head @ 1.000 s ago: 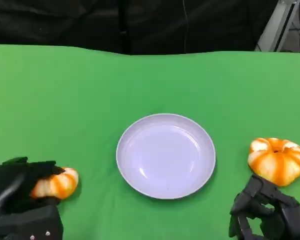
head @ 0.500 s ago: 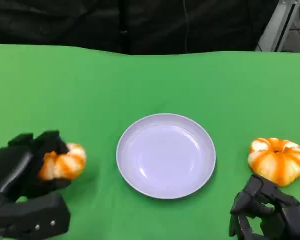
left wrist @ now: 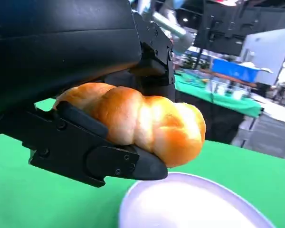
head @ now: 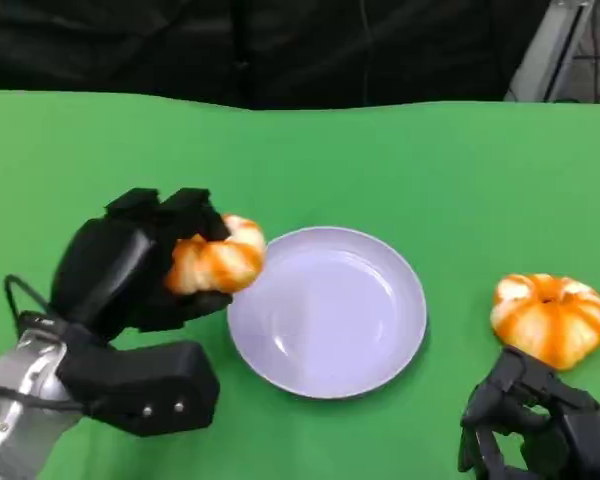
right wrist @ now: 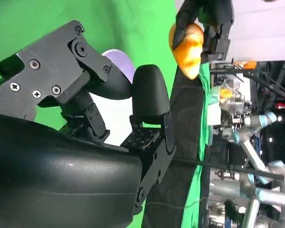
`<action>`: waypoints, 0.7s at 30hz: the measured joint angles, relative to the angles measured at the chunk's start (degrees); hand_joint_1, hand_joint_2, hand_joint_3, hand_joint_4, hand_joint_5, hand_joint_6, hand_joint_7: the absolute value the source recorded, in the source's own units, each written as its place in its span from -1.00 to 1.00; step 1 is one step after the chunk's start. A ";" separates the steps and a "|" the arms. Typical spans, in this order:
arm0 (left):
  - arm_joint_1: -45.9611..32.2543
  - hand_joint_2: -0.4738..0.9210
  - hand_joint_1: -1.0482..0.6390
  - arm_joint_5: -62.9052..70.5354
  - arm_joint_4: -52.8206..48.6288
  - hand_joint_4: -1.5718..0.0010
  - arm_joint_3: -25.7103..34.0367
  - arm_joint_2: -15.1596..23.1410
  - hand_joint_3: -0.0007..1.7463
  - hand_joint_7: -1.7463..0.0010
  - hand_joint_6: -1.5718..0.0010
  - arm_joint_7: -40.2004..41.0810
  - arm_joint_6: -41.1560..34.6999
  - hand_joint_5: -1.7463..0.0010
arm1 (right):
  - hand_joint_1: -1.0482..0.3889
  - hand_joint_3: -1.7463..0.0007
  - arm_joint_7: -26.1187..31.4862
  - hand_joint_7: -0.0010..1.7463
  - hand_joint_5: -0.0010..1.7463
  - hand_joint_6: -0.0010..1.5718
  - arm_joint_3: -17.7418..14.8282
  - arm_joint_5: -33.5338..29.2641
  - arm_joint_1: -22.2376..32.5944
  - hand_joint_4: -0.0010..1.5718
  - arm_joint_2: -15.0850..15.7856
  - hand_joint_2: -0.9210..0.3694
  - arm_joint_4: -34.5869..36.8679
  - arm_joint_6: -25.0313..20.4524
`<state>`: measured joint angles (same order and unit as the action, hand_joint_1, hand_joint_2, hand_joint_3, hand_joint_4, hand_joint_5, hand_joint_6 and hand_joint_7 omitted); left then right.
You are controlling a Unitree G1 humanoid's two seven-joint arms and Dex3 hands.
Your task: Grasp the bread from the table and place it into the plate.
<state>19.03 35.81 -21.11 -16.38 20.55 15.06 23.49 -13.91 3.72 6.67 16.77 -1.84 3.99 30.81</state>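
Observation:
My left hand [head: 130, 270] grips a golden twisted bread roll [head: 215, 262] and holds it in the air just over the left rim of the white plate [head: 327, 310]. In the left wrist view the roll [left wrist: 142, 121] sits between the black fingers [left wrist: 95, 152], above the plate's edge [left wrist: 194, 204]. A second orange-striped bread [head: 550, 318] lies on the green cloth right of the plate. My right hand [head: 535, 430] rests low at the near right, just in front of that bread, fingers curled in with nothing in them.
The green cloth [head: 400, 160] covers the whole table, and a dark curtain hangs behind its far edge. A metal stand [head: 555, 45] leans at the back right corner. The right wrist view shows the left hand's roll [right wrist: 187, 47] beyond my right hand [right wrist: 85, 118].
My left hand has lifted the bread roll off the cloth and carried it up and to the right, as far as the plate's left rim. The right hand and the other bread have stayed put.

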 measured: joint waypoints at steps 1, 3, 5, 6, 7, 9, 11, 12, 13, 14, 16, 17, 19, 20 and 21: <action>1.10 0.98 0.12 0.06 -0.17 0.31 -0.70 -1.17 -0.44 -1.00 0.40 -0.35 -0.30 -1.00 | 0.24 -0.49 0.03 0.83 1.00 -0.06 0.00 -0.11 -0.08 0.06 0.01 -0.35 0.05 0.00; 3.36 0.96 0.13 0.25 -0.44 0.31 -2.33 -3.58 -0.45 -1.00 0.39 -1.98 -0.88 -1.00 | 0.24 -0.49 0.03 0.83 1.00 -0.06 0.28 -0.37 -0.37 0.06 -0.15 -0.35 0.07 0.00; 5.40 0.95 0.14 0.48 -1.04 0.30 -3.93 -5.71 -0.46 -1.00 0.38 -3.41 -1.36 -1.00 | 0.23 -0.49 0.12 0.83 1.00 -0.06 0.34 -0.49 -0.37 0.06 -0.19 -0.35 0.07 0.01; 6.29 0.95 0.14 0.58 -1.59 0.30 -4.49 -6.42 -0.46 -1.00 0.38 -3.85 -1.51 -1.00 | 0.23 -0.49 0.16 0.83 1.00 -0.06 0.35 -0.54 -0.36 0.06 -0.19 -0.35 0.08 0.02; 6.95 0.95 0.14 0.67 -2.08 0.30 -4.86 -6.99 -0.46 -1.00 0.38 -3.97 -1.53 -1.00 | 0.23 -0.49 0.23 0.83 1.00 -0.06 0.33 -0.57 -0.29 0.06 -0.19 -0.35 0.08 0.02; 8.18 0.99 0.14 0.94 -3.40 0.32 -5.55 -7.71 -0.51 -1.00 0.41 -4.19 -1.39 -1.00 | 0.23 -0.49 0.51 0.83 1.00 -0.07 0.29 -0.69 -0.12 0.05 -0.19 -0.35 0.11 0.11; 9.40 0.98 0.15 1.52 -6.67 0.30 -6.59 -8.65 -0.54 -1.00 0.40 -4.02 -1.37 -1.00 | 0.23 -0.48 0.79 0.83 1.00 -0.07 0.32 -1.07 -0.20 0.05 -0.27 -0.35 0.21 0.53; 9.78 0.98 0.16 2.18 -8.46 0.29 -7.26 -9.28 -0.56 -1.00 0.40 -3.71 -1.39 -1.00 | 0.23 -0.48 0.99 0.83 1.00 -0.07 0.38 -1.25 -0.21 0.04 -0.34 -0.35 0.27 0.89; 9.91 0.98 0.16 2.54 -10.08 0.29 -7.96 -9.83 -0.56 -1.00 0.40 -3.53 -1.39 -1.00 | 0.23 -0.48 1.21 0.83 1.00 -0.07 0.51 -1.33 -0.22 0.04 -0.48 -0.35 0.29 1.21; 9.91 0.98 0.16 2.92 -11.35 0.29 -8.59 -10.27 -0.57 -1.00 0.39 -3.22 -1.37 -1.00 | 0.23 -0.48 1.42 0.83 1.00 -0.07 0.60 -1.38 -0.20 0.04 -0.67 -0.35 0.30 1.34; 9.92 0.99 0.16 3.49 -12.75 0.29 -9.06 -10.75 -0.57 -1.00 0.39 -2.70 -1.32 -1.00 | 0.23 -0.47 1.69 0.83 1.00 -0.07 0.84 -1.46 -0.19 0.04 -0.92 -0.35 0.34 1.37; 10.01 0.99 0.16 3.57 -13.06 0.29 -9.06 -10.78 -0.58 -1.00 0.39 -2.56 -1.26 -1.00 | 0.23 -0.47 1.79 0.83 1.00 -0.07 0.92 -1.48 -0.17 0.04 -0.98 -0.35 0.35 1.38; 10.51 0.99 0.16 3.65 -13.64 0.29 -9.06 -10.78 -0.58 -1.00 0.39 -2.07 -1.21 -1.00 | 0.23 -0.47 1.97 0.83 1.00 -0.07 0.98 -1.48 -0.17 0.04 -0.98 -0.35 0.36 1.39; 10.70 0.99 0.16 3.66 -13.73 0.29 -9.05 -10.78 -0.58 -1.00 0.39 -1.82 -1.19 -1.00 | 0.23 -0.47 2.02 0.83 1.00 -0.07 1.01 -1.48 -0.17 0.04 -0.98 -0.35 0.36 1.39; 10.84 0.99 0.16 3.66 -13.74 0.29 -9.05 -10.78 -0.59 -1.00 0.39 -1.71 -1.09 -1.00 | 0.23 -0.47 2.03 0.83 1.00 -0.07 1.06 -1.48 -0.17 0.04 -0.98 -0.36 0.36 1.39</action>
<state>29.87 39.47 -34.86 -25.43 9.76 13.35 22.40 -11.87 4.78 5.19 16.60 -2.82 4.35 32.20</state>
